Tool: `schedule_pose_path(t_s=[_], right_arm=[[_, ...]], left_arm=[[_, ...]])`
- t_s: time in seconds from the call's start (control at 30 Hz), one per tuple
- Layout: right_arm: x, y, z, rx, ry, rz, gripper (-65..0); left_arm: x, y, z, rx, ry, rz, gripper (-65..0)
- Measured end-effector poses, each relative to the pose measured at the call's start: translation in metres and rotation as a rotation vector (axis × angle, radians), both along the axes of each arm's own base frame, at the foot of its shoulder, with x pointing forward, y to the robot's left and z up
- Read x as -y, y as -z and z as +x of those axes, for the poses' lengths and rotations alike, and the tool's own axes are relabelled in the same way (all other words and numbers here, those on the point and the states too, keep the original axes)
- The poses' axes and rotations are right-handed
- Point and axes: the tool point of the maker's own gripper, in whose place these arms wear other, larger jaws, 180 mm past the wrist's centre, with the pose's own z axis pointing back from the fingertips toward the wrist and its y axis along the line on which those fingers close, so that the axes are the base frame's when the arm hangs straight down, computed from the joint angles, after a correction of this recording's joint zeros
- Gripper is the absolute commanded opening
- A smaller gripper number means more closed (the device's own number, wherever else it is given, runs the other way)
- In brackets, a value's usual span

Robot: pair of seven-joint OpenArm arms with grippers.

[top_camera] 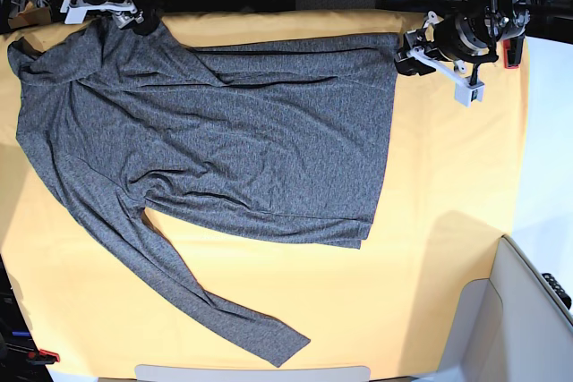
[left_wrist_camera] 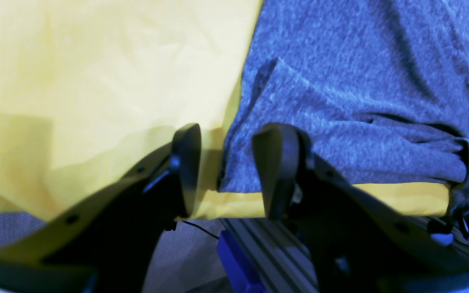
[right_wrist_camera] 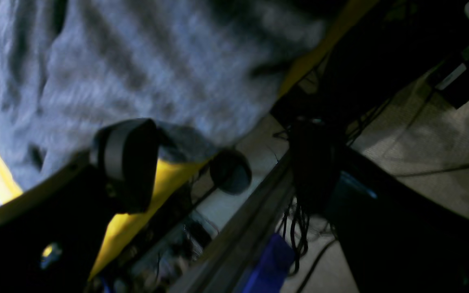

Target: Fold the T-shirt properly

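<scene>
The charcoal-grey T-shirt (top_camera: 224, 123) lies spread flat on the yellow cloth (top_camera: 448, 185), with one long sleeve (top_camera: 197, 301) trailing toward the front. My left gripper (top_camera: 400, 55) is at the shirt's far right hem corner. In the left wrist view the left gripper (left_wrist_camera: 226, 171) is open, with the shirt's edge (left_wrist_camera: 340, 101) lying between its fingers, not pinched. My right gripper (top_camera: 143, 20) is at the shirt's far left shoulder. In the right wrist view the right gripper (right_wrist_camera: 218, 162) is wide open, and grey shirt fabric (right_wrist_camera: 157, 73) lies beside one finger (right_wrist_camera: 124, 162).
Both grippers are at the table's far edge; beyond it are a metal rail (left_wrist_camera: 259, 244) with a blue block (right_wrist_camera: 269, 260), cables and floor. A grey bin (top_camera: 519, 310) stands at the front right. A pale tray edge (top_camera: 251, 373) shows at the front.
</scene>
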Motion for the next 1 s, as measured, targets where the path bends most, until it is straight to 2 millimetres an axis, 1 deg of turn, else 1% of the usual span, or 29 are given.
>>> schedule_pose_path(t_s=[0.13,0.33,0.37,0.5,0.57,0.63,0.9,0.93,1.0], right_arm=[[-0.004,-0.011,0.005,0.027,-0.018,0.000,-15.4],[-0.007,-0.013,0.006,0.036,-0.017,0.019,-15.9],[-0.006,-0.013,0.006,0.036,-0.016,0.018,-17.3],[-0.006,-0.013,0.006,0.036,-0.015,0.016,-29.0],[-0.006,-0.013,0.006,0.035,-0.015,0.015,-32.5],[-0.006,-0.013,0.006,0.035,-0.016,0.014,-33.4],[-0.005,-0.013,0.006,0.034,-0.017,0.011,-33.8],[-0.005,-0.013,0.006,0.034,-0.017,0.012,-35.4],[-0.005,-0.013,0.006,0.034,-0.017,0.011,-41.2]], left_arm=[[0.000,0.000,0.000,0.000,0.000,0.000,-40.0],[0.000,0.000,0.000,0.000,0.000,0.000,-40.0],[0.000,0.000,0.000,0.000,0.000,0.000,-40.0],[0.000,0.000,0.000,0.000,0.000,0.000,-40.0],[0.000,0.000,0.000,0.000,0.000,0.000,-40.0],[0.000,0.000,0.000,0.000,0.000,0.000,-40.0],[0.000,0.000,0.000,0.000,0.000,0.000,-40.0],[0.000,0.000,0.000,0.000,0.000,0.000,-40.0],[0.000,0.000,0.000,0.001,0.000,0.000,-40.0]])
